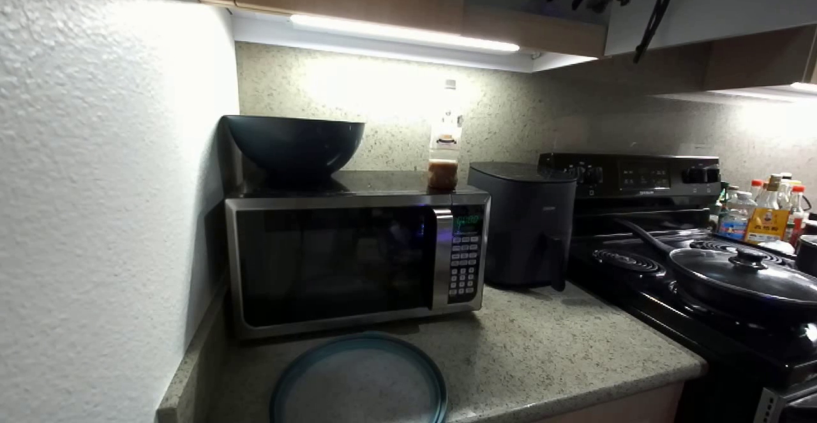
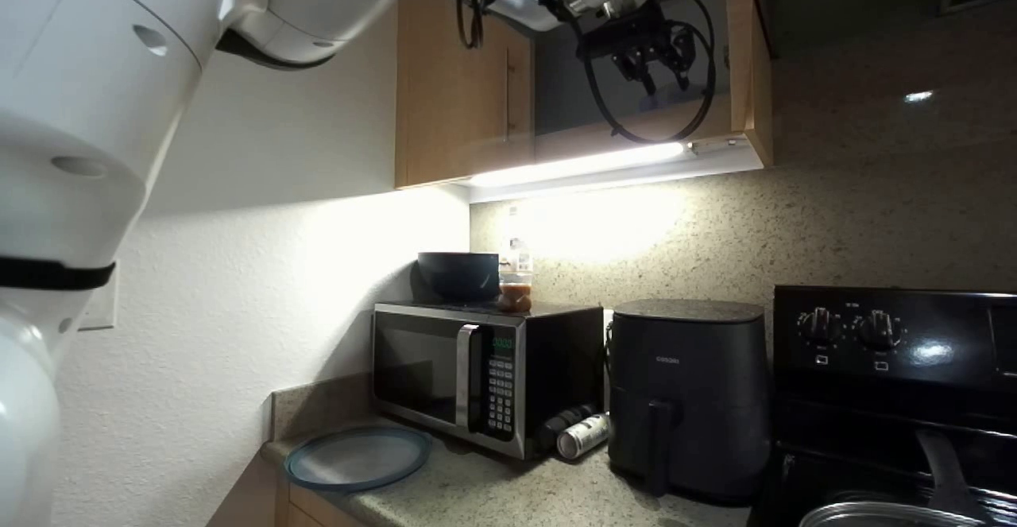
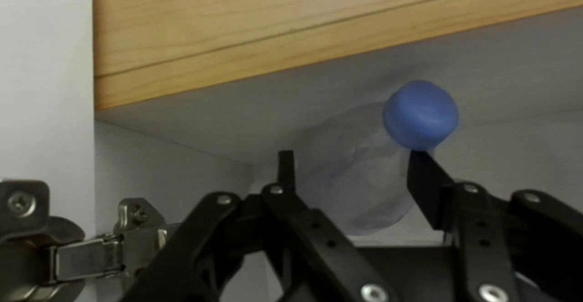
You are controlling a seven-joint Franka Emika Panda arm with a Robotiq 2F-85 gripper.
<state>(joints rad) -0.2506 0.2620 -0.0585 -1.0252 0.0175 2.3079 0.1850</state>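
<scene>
My gripper (image 3: 350,154) stands open inside a cabinet with nothing gripped between its fingers. Just past the right fingertip, in the wrist view, is a round blue cap (image 3: 420,115). The fingertip overlaps the cap's lower edge; whether they touch I cannot tell. Behind the gap between the fingers lies a pale, see-through rounded shape (image 3: 360,179), perhaps the body below the cap; its outline is faint. In an exterior view the gripper (image 2: 667,86) points downward in front of the cabinet's dark opening, a cable looped around it.
The cabinet's wooden lip (image 3: 273,42) and metal hinge (image 3: 86,256) are close to the gripper. Below stand a microwave (image 1: 344,263) bearing a dark bowl (image 1: 293,145) and bottle (image 1: 443,155), an air fryer (image 2: 687,400), a round blue-rimmed lid (image 2: 357,459) and a stove with a covered pan (image 1: 747,276).
</scene>
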